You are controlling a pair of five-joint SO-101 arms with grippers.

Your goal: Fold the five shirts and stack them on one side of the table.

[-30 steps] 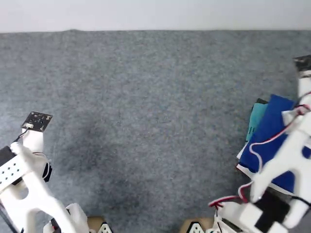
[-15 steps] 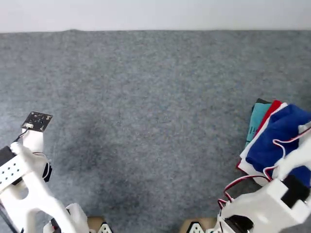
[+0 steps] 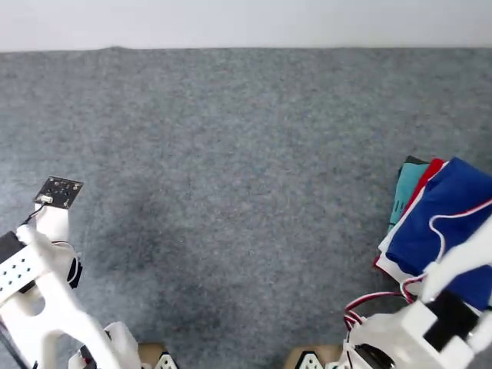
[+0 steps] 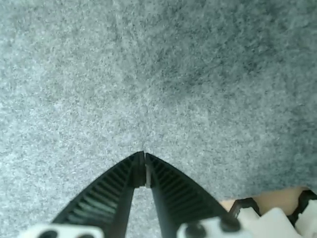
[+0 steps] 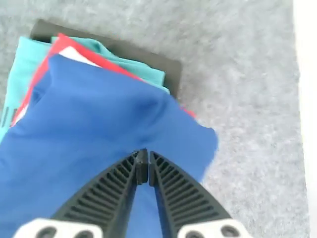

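From above, the grey worktop (image 3: 246, 138) has the left arm (image 3: 46, 284) at one near corner and the right arm (image 3: 430, 330) at the other, with the stack of shirts (image 3: 419, 223) lying beside the right arm at that edge of the worktop. Over the left wrist, the left fingers (image 4: 140, 159) are pressed together with nothing between them, and only grey felt lies beneath and ahead of their tips. Over the right wrist, the right fingers (image 5: 141, 158) are likewise drawn together and hold nothing. The blue shirt (image 5: 99, 119) lies directly under them on top of the stack. Past their tips, a red edge (image 5: 94, 57), a teal shirt (image 5: 133, 67) and a dark shirt (image 5: 153, 53) peek out from under it. I cannot tell whether the tips touch the cloth.
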